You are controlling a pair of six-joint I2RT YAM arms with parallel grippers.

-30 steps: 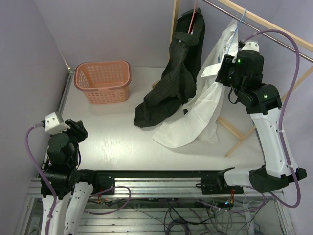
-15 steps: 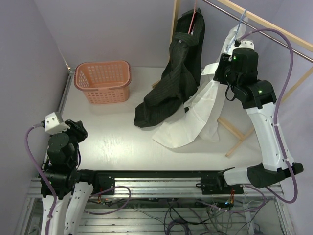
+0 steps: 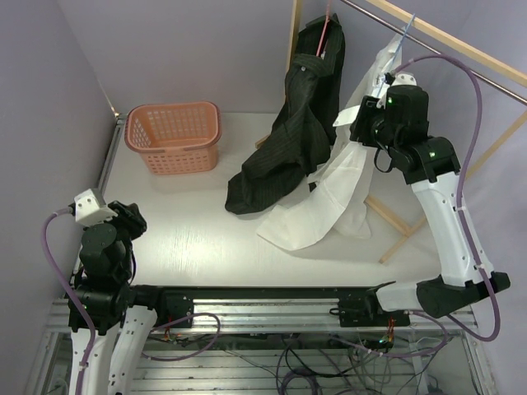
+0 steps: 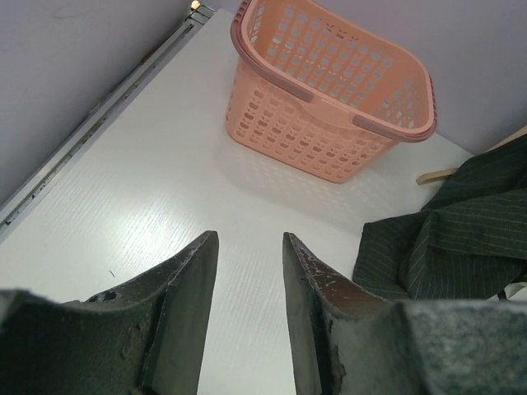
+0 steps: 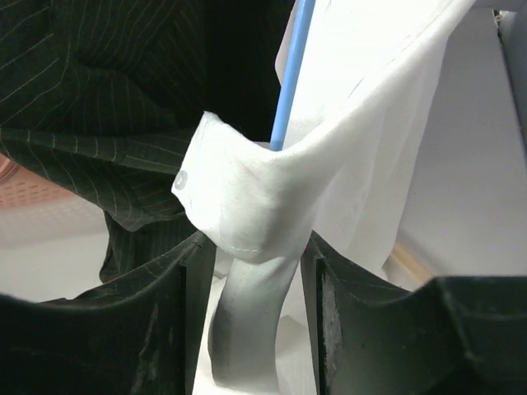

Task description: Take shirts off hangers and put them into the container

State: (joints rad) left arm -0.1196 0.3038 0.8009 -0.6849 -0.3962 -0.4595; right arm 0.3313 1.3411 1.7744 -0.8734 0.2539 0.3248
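Note:
A white shirt (image 3: 321, 206) hangs on a light blue hanger (image 3: 405, 33), its tail spread on the table. Beside it on the left, a dark pinstriped shirt (image 3: 288, 140) hangs from a pink hanger (image 3: 329, 29). My right gripper (image 3: 362, 117) is raised at the white shirt's shoulder. In the right wrist view its jaws (image 5: 251, 243) stand open around a fold of the white shirt (image 5: 247, 214), below the blue hanger wire (image 5: 288, 82). My left gripper (image 4: 249, 239) is open and empty, raised at the near left. The salmon basket (image 3: 177, 156) stands empty at the far left.
A wooden rack with a metal rail (image 3: 445, 41) crosses the far right corner, and its foot bars (image 3: 395, 222) lie on the table under the right arm. A wall and a metal rail (image 4: 90, 136) bound the table's left edge. The basket (image 4: 305, 140) is ahead of the left gripper.
My right arm has swung left and down along the white shirt, nudging the cloth, and its jaws have widened slightly. The left arm has not moved.

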